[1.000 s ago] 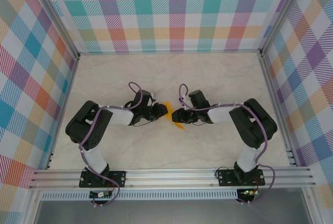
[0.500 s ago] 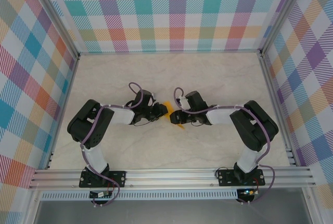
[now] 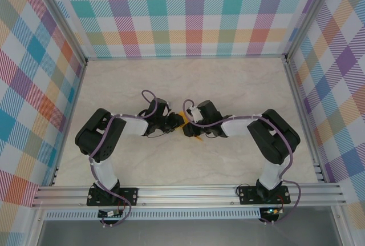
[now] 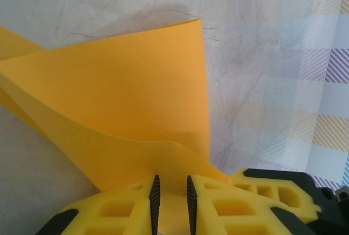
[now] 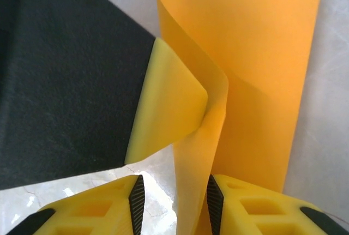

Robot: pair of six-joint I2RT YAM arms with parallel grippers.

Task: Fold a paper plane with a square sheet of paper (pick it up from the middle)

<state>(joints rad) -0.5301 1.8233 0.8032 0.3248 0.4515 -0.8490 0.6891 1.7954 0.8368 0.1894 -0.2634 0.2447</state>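
The square sheet of paper (image 4: 125, 88) is orange-yellow, creased into overlapping flaps, and lies partly raised on the marble table (image 3: 171, 80). My left gripper (image 4: 172, 183) is partly open at a fold of it, which fills the narrow gap between the pads. My right gripper (image 5: 174, 183) stands open around an upright edge of the paper (image 5: 262, 71); bare table shows beside its left pad. In the top view both grippers meet mid-table, left gripper (image 3: 177, 123) facing right gripper (image 3: 187, 129), with bits of paper (image 3: 197, 139) peeking out. The left gripper's pale finger (image 5: 166, 109) touches the paper.
Checked walls and aluminium posts enclose the table on three sides. A metal rail (image 3: 188, 192) with both arm bases runs along the near edge. Bare marble surface lies behind and to either side of the arms.
My right gripper has slid left, closer to the left gripper, and now covers more of the paper. The left arm has hardly moved.
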